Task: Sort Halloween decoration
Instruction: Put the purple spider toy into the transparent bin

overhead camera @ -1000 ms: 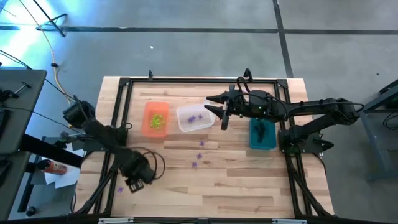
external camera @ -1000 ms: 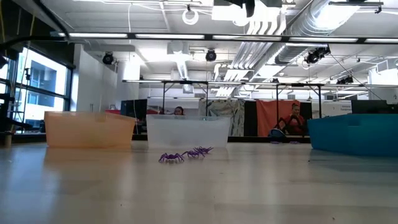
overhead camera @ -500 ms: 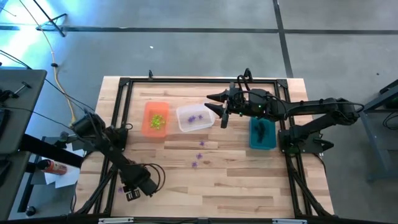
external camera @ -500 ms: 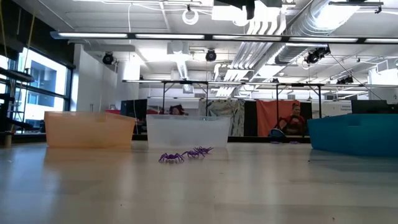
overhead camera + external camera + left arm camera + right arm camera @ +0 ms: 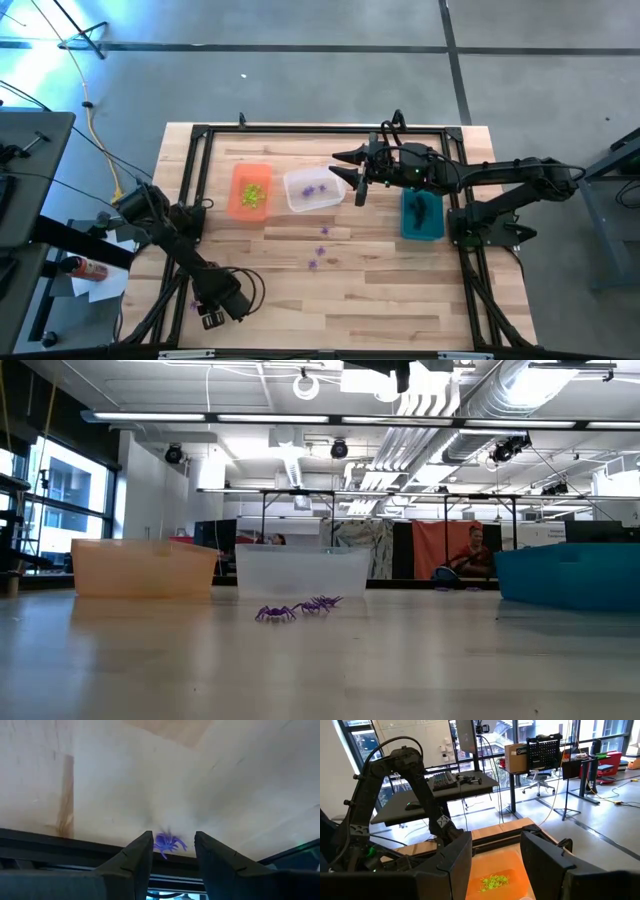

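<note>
While the left gripper (image 5: pixel 170 857) stands narrowly parted at the table's black edge rail (image 5: pixel 60 845), a tiny purple plastic spider (image 5: pixel 169 843) sits between its fingertips, rail just beyond. Spider's heading unclear. Right gripper (image 5: pixel 345 172) parted, empty, above clear rectangular bin (image 5: pixel 312 190).

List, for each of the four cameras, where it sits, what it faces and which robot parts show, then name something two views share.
High view: overhead, straight down on the table; both arms show.
Low view: tabletop height, looking across at three bins; small parts of the arms show at the edges.
Left wrist view: on the left arm, facing a purple spider between the open left end effector fingers.
Right wrist view: on the right arm, open right end effector pointing toward the orange bin.
Shared: orange bin also appears in the high and low views.
</note>
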### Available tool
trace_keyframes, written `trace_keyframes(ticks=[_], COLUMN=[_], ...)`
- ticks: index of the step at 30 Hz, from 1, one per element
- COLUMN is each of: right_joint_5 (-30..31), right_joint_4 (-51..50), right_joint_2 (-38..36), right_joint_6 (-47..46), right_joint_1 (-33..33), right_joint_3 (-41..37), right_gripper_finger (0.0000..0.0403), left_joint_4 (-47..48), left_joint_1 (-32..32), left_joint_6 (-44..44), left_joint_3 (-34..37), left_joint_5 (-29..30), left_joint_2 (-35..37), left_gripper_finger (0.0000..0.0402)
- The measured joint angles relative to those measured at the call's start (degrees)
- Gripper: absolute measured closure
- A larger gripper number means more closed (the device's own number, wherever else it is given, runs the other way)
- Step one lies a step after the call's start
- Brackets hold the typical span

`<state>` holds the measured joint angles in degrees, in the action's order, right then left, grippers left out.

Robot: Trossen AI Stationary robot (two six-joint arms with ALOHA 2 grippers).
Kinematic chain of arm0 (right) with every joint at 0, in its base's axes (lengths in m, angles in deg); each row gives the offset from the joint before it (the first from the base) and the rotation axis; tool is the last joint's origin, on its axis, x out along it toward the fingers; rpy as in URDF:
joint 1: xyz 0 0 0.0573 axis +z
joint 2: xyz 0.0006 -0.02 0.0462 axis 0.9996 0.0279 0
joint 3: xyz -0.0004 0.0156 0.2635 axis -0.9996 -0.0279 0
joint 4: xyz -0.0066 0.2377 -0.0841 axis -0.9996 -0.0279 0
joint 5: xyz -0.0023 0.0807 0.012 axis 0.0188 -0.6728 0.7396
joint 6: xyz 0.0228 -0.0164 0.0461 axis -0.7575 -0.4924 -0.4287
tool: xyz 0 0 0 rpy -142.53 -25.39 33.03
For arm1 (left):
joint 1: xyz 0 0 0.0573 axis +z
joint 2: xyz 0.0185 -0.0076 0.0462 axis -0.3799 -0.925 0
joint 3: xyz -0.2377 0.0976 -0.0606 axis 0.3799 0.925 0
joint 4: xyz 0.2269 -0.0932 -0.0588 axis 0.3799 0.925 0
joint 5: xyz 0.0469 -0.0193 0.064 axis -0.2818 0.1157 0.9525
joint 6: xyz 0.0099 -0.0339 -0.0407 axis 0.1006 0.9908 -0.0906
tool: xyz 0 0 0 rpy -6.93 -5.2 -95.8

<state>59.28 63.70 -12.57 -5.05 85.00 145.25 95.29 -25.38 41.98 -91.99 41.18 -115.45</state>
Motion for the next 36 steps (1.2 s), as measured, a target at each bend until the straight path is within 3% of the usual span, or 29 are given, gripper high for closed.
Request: trace_keyframes(ticks=[18, 22, 28, 36], right_joint_5=[0.0, 0.0, 0.0, 0.0], right_joint_4=[-0.24, -0.37, -0.39, -0.39], right_joint_2=[0.0, 0.0, 0.0, 0.0], right_joint_6=[0.0, 0.0, 0.0, -0.04], right_joint_1=[0.0, 0.0, 0.0, 0.0], right_joint_3=[0.0, 0.0, 0.0, 0.0], right_gripper_finger=[0.0238, 0.0238, 0.0238, 0.0238], left_joint_4=[-4.61, -4.86, -5.43, -5.16], left_joint_1=[-0.04, -0.06, -0.06, 1.78], left_joint_6=[-0.41, -0.86, -6.46, -11.6], left_joint_3=[3.34, 3.34, 3.39, 3.39], left_joint_5=[-2.67, -2.73, -3.28, -0.96], left_joint_2=[0.07, 0.07, 0.08, 7.74], left_gripper_finger=[0.0274, 0.0302, 0.0392, 0.04])
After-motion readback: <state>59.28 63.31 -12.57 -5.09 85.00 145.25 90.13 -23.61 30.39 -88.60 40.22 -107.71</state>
